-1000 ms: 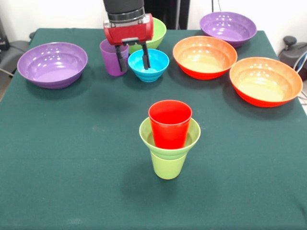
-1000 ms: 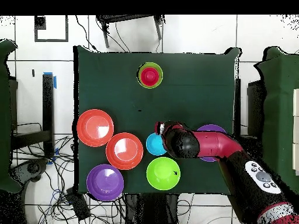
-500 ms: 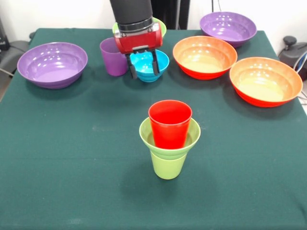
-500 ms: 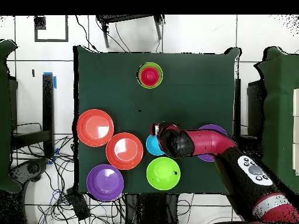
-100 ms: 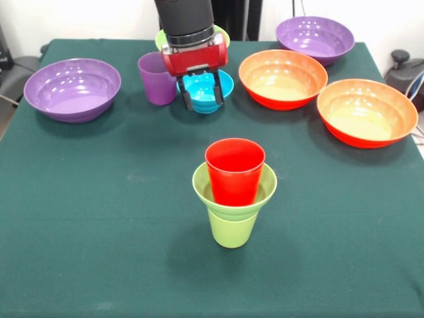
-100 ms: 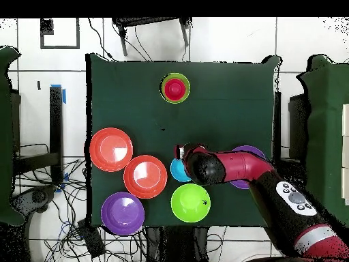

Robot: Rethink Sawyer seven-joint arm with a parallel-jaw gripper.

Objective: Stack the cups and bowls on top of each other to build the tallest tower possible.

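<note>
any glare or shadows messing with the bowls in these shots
Front view: bright highlights inside both orange bowls and the left purple bowl; a soft shadow lies on the cloth beside the stack of red cup and green cup. Overhead view: glare whitens the orange bowls' centres, and the arm hides part of the blue bowl.

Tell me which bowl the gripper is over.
Not quite over any; the nearest is the small blue bowl, between the purple cup and an orange bowl; the gripper hangs open just in front of it.
</note>
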